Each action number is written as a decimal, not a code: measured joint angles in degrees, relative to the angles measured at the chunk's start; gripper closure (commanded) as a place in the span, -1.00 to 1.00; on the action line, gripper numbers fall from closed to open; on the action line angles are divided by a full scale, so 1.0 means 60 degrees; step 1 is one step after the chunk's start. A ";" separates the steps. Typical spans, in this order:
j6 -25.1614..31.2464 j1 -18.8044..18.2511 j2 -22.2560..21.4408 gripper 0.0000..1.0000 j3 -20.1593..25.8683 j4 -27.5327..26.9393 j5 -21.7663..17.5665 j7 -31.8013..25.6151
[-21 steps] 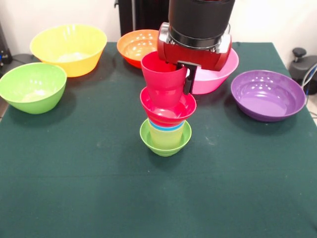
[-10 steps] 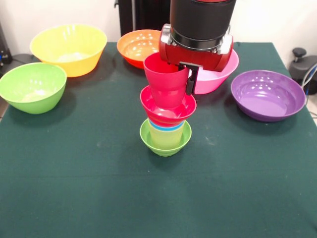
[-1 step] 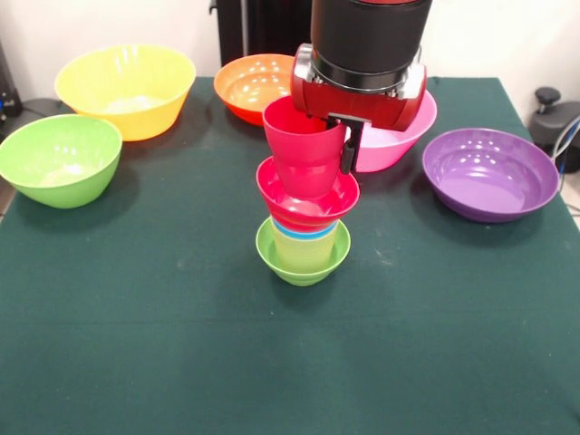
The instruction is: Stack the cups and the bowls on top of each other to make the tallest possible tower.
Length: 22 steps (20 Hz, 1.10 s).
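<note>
Currently catalogued, front view only, as no other view was supplied.

Item one: the tower, standing near the middle of the green-covered counter. Its base was the small lime-green bowl. Nested in that bowl was the pale yellow cup, with the rim of the blue cup showing as a thin band above it. Over these sat the small red bowl, and just above that bowl was the red cup, held upright.

Item two: the hand, red and black, coming down over the right side of the red cup. One dark finger lay against the outside of the cup's wall just below the rim. The other finger was hidden, presumably inside the cup, and the hand was clamped on the cup.

Item three: loose bowls, all upright and apart from the tower. The large yellow bowl sat at far left, with the large green bowl just in front of it. The medium orange bowl sat behind the tower. The large pink bowl was partly hidden behind the hand. The wide purple bowl sat at the right edge of the counter.
</note>
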 measured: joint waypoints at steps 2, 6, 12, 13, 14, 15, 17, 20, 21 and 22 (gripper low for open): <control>-0.0053 0.0000 0.0000 1.00 0.0001 0.0013 0.0001 0.0001; -0.0156 0.0000 0.0006 1.00 -0.0001 0.0028 0.0000 0.0001; -0.0356 0.0001 0.0015 1.00 -0.0001 0.0087 0.0002 0.0038; -0.0382 0.0002 0.0015 1.00 -0.0003 0.0113 0.0002 0.0048; -0.0403 0.0003 0.0013 1.00 -0.0006 0.0144 0.0002 0.0056; -0.0449 0.0009 0.0016 1.00 -0.0012 0.0231 0.0008 0.0056; -0.0504 0.0015 0.0015 1.00 -0.0016 0.0332 0.0010 0.0056; -0.0589 0.0022 0.0017 1.00 -0.0021 0.0449 0.0018 0.0056; -0.0599 0.0023 0.0017 1.00 -0.0021 0.0463 0.0018 0.0056; -0.0617 0.0024 0.0017 1.00 -0.0021 0.0492 0.0018 0.0056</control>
